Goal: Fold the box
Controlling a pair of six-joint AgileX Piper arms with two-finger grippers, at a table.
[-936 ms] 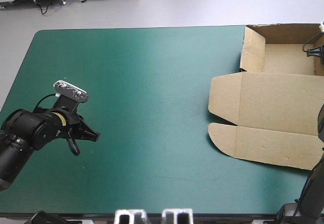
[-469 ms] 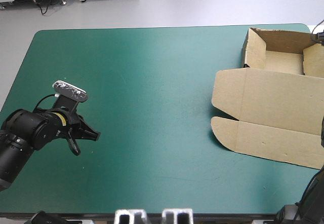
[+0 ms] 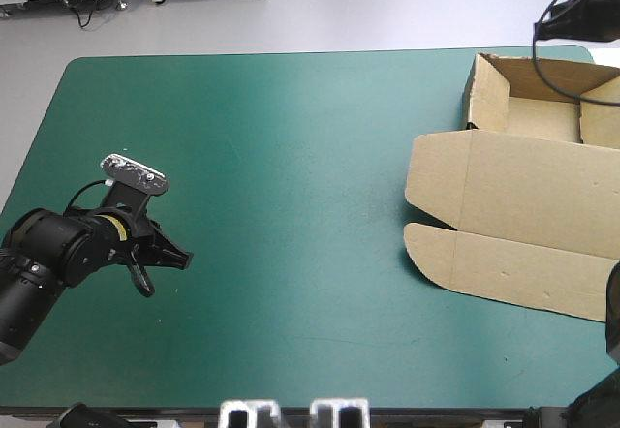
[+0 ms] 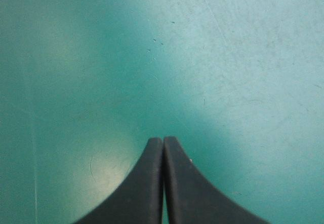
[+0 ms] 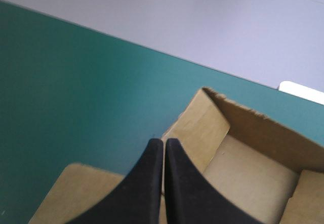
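Observation:
The brown box (image 3: pixel 523 196) lies at the table's right side as an open tray (image 3: pixel 542 118) with raised walls at the far end and its lid (image 3: pixel 513 263) flat toward the front. My right gripper (image 5: pixel 163 140) is shut and empty, raised above the tray's left wall (image 5: pixel 200 127); in the high view it (image 3: pixel 560 21) hangs over the table's far right corner. Far from the box, my left gripper (image 3: pixel 163 259) rests low over the teal-green cover at the left, shut (image 4: pixel 163 139) on nothing.
A wide stretch of teal-green cover (image 3: pixel 291 186) separates the left gripper from the box. The table's far edge (image 5: pixel 101 34) runs just beyond the tray. The box reaches the table's right side.
The box slid a little to the right and a right-hand wall of the tray came up. The right gripper then rose out of the tray to the far right corner. The left arm stayed still.

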